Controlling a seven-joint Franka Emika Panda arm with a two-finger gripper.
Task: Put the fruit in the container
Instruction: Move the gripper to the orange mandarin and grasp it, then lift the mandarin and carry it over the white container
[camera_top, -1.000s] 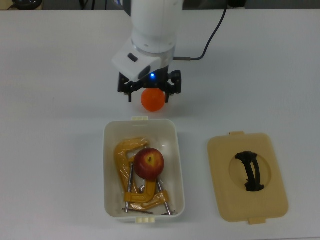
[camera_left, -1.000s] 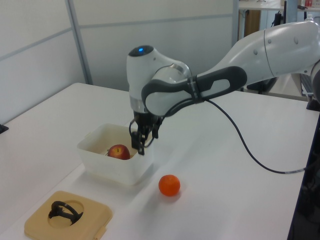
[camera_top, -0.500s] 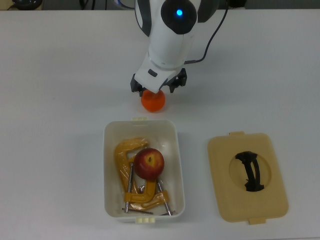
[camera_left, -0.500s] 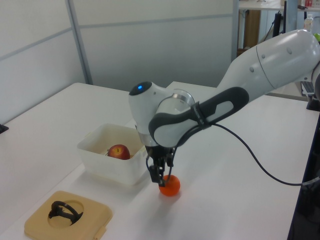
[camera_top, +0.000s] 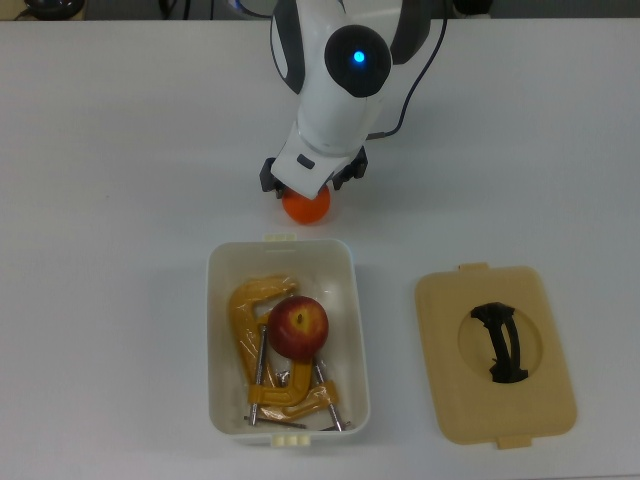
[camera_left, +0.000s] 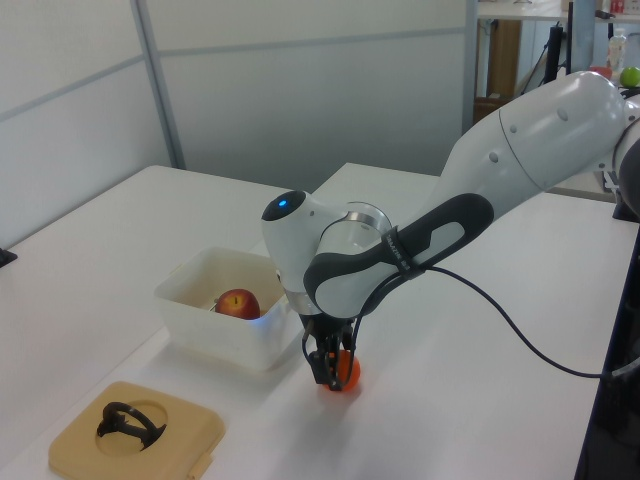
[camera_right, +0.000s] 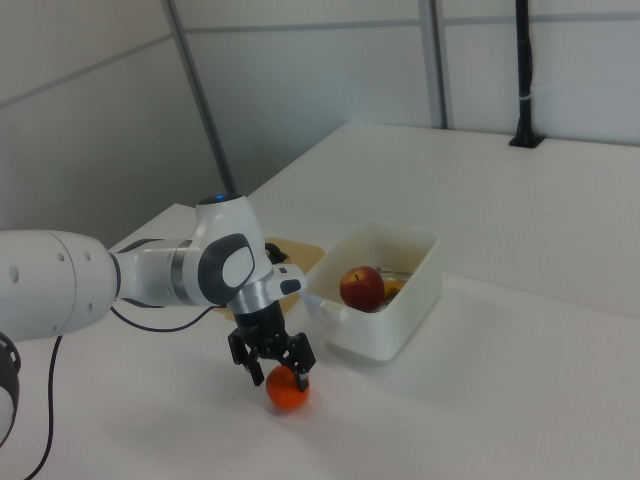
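Note:
An orange (camera_top: 308, 208) lies on the white table just beyond the container's far short end in the top view. My gripper (camera_top: 307, 190) is lowered over it, open, with a finger on each side of the orange (camera_right: 288, 391). In the right view the fingers (camera_right: 302, 374) straddle its upper half. The red apple (camera_top: 298, 327) rests inside the white container (camera_top: 214, 340), on top of yellow C-clamps (camera_top: 252, 305). In the left view the gripper (camera_left: 333, 368) hides most of the orange (camera_left: 347, 373), beside the container (camera_left: 215, 330).
A flat beige lid (camera_top: 495, 355) with a black handle lies on the top view's right of the container. The arm's black cable (camera_left: 500, 320) trails over the table behind the arm. The white table (camera_top: 120, 150) extends on all sides.
The arm moved from near the container to the orange and came down, so the open fingers now sit around the orange. The apple, container and lid stayed put.

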